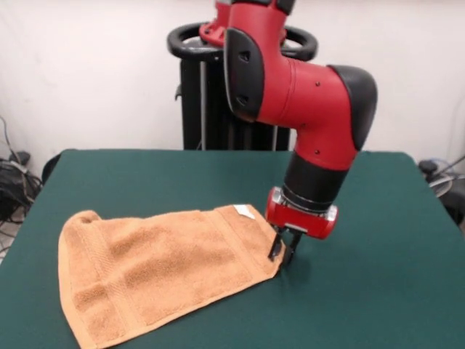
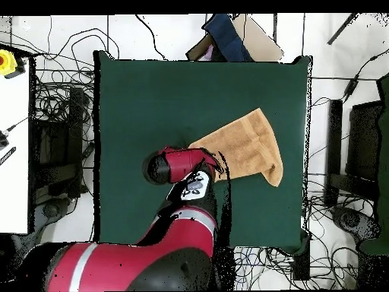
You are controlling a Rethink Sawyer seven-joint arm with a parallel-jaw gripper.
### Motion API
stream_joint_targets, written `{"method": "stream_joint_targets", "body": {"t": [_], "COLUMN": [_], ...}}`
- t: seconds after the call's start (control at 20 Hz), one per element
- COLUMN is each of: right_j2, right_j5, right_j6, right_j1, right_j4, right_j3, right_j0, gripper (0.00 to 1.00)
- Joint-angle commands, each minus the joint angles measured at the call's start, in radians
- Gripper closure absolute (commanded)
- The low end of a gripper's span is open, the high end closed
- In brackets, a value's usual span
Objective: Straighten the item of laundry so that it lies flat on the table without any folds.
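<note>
The orange-tan towel point(image 1: 160, 269) lies on the green table point(image 1: 378, 240), wide at its left end and narrowing toward the right, with a white tag point(image 1: 244, 211) near its right far edge. Band stripes run near its left and right edges. My gripper point(image 1: 282, 253) points down at the towel's right edge, with its fingers close together on the cloth there. In the overhead view the towel point(image 2: 247, 148) lies on the table point(image 2: 152, 99) right of centre. The arm's wrist point(image 2: 178, 165) covers the towel's near corner and hides the gripper.
The robot's black pedestal point(image 1: 218, 109) stands behind the table's far edge. Cables and equipment point(image 2: 53, 144) lie on the floor around the table. A cardboard box and dark blue cloth point(image 2: 228, 38) sit beyond one table edge. A white bench point(image 2: 14, 144) stands at one side.
</note>
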Motion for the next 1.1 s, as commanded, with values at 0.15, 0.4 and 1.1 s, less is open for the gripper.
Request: {"method": "stream_joint_targets", "body": {"t": [0.15, 0.4, 1.1], "right_j2": [0.031, 0.079, 0.173], "right_j5": [0.114, 0.139, 0.102], "right_j6": [-0.025, -0.116, 0.143], "right_j1": [-0.296, -0.391, -0.317], "right_j4": [-0.058, -0.112, 0.005], "right_j3": [0.293, 0.375, 0.392], "right_j0": [-0.165, -0.29, -0.161], "gripper": [1.0, 1.0, 1.0]}}
